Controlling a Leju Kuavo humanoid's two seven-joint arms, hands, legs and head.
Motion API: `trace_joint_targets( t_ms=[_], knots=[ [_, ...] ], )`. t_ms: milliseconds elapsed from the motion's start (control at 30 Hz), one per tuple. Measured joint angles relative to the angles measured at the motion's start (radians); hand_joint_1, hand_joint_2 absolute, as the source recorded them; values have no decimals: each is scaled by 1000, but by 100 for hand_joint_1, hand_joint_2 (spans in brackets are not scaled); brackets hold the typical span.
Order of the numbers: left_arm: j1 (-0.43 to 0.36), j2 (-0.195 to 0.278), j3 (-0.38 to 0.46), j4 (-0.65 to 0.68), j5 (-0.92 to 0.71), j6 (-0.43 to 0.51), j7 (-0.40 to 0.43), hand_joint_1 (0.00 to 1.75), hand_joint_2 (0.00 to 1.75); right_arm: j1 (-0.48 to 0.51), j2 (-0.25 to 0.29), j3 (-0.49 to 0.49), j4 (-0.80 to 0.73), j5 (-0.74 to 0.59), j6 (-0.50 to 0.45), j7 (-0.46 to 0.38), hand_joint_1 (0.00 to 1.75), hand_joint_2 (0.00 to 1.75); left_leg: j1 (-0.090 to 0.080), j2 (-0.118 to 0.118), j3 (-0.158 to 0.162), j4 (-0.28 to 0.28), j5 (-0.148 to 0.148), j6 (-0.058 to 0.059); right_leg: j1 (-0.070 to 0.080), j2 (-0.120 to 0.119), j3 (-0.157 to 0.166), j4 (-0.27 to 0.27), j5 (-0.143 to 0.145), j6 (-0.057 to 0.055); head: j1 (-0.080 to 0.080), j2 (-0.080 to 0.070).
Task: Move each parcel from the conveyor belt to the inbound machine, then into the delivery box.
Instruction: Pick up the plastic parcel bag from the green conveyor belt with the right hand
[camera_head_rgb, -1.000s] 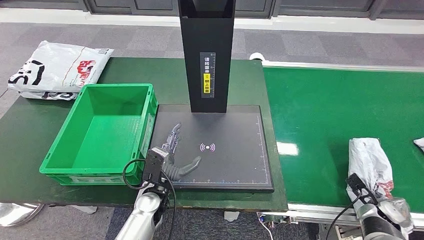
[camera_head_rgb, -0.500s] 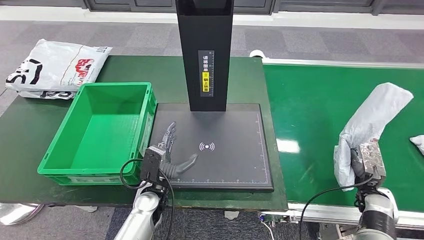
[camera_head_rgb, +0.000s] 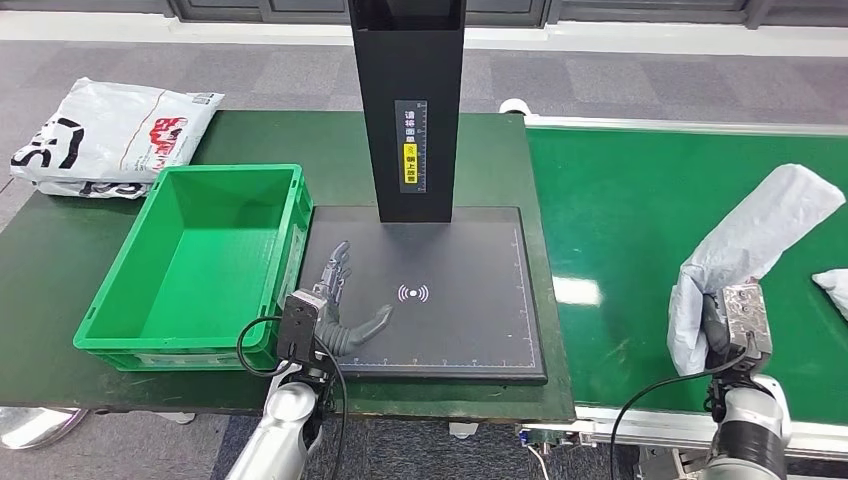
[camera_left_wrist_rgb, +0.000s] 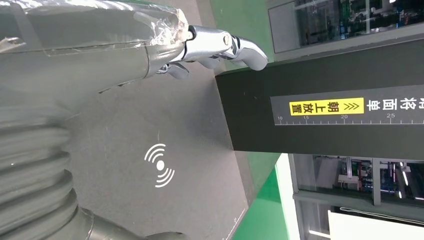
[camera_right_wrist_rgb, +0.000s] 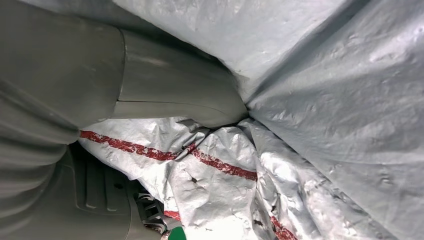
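My right hand (camera_head_rgb: 722, 325) grips a crumpled white plastic parcel (camera_head_rgb: 745, 245) and holds it up above the green conveyor belt (camera_head_rgb: 640, 220). Up close, the right wrist view has the thumb (camera_right_wrist_rgb: 175, 97) pressed into the parcel (camera_right_wrist_rgb: 300, 125), which bears red stripes. My left hand (camera_head_rgb: 345, 305) hovers open above the black inbound machine pad (camera_head_rgb: 470, 300), fingers spread, left of its signal mark (camera_head_rgb: 414, 293). The left wrist view looks past the hand (camera_left_wrist_rgb: 100, 55) at the same mark (camera_left_wrist_rgb: 160, 165). The green delivery box (camera_head_rgb: 200, 265) stands left of the pad with nothing in it.
The machine's black column (camera_head_rgb: 405, 110) rises at the pad's far edge. Two white parcels (camera_head_rgb: 105, 135) lie stacked on the dark green table's far left corner. The tip of another parcel (camera_head_rgb: 832, 285) shows on the belt at the right edge.
My right hand has lifted the white parcel off the belt and now holds it upright; in the last half second it has barely shifted. The left hand stays above the pad.
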Motion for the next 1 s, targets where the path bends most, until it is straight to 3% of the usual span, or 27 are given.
trace_joint_targets(
  t_ms=[633,1000],
  knots=[
    [-1,0,0,0,12,20,21,0,175,-17,27,14,21,34,-84,24,175,175,0,1,-1,0,0,-1,0,0,-3,2,0,-1,0,0],
    [-5,-2,-10,11,35,34,32,0,175,-112,140,170,108,140,-165,79,175,175,-1,4,-1,0,1,-3,0,3,-6,5,0,-3,0,0]
  ],
)
